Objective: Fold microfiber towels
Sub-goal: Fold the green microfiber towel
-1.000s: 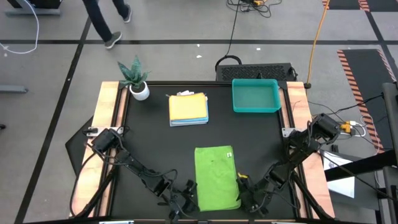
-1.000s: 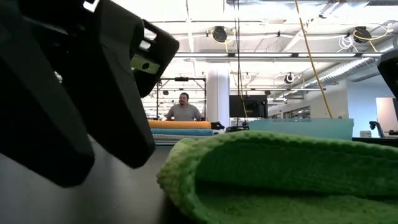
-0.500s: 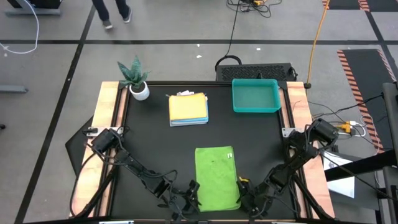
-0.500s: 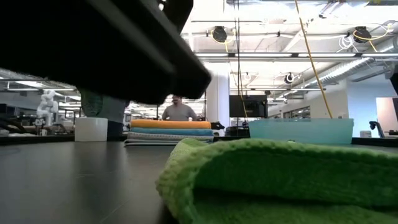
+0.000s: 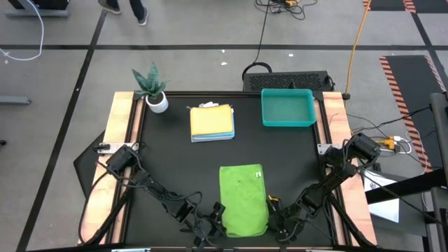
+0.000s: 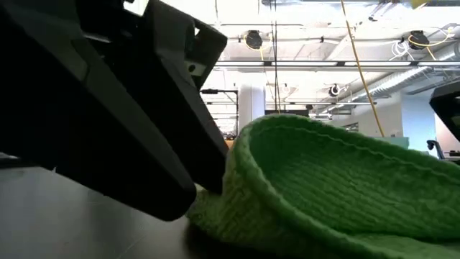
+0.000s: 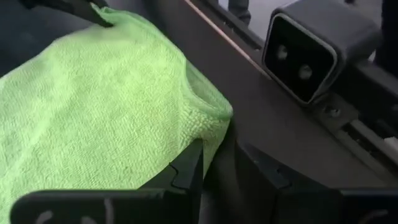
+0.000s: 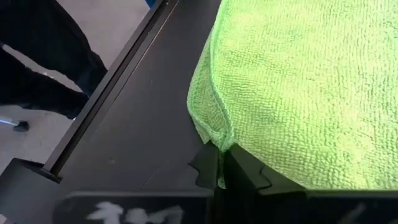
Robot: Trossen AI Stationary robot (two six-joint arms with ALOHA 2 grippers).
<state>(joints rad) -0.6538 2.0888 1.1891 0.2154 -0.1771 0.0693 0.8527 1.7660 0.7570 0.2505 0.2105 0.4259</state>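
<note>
A lime green towel (image 5: 243, 199), folded into a long strip, lies at the table's near middle. Its near edge (image 6: 316, 165) is humped up off the table, while its far part lies flat. My left gripper (image 5: 218, 214) is at the towel's near left corner and is open. My right gripper (image 5: 271, 211) is at the near right corner and is shut on it. A stack of folded towels (image 5: 212, 122), yellow on top and blue beneath, rests flat near the far edge. My left gripper has its two fingers open at the towel's near left corner (image 7: 210, 127), slanting down from the near left. Several layers bunch there. The corner is raised slightly; the rest lies on the table. My right gripper pinches the near right corner (image 8: 219, 142) between its fingers (image 8: 249, 171), slanting down from the near right. The folded edge puckers there, and the cloth beyond lies slack on the table.
A teal tray (image 5: 288, 108) stands at the far right. A small potted plant (image 5: 152, 89) is at the far left corner. The low camera's housing (image 7: 317, 53) stands at the near edge, close to the towel. Bare black table lies between the towel and the stack.
My right gripper has shut on the towel's near right corner. The towel's near edge has risen into a taller hump; its far part has stayed in place.
</note>
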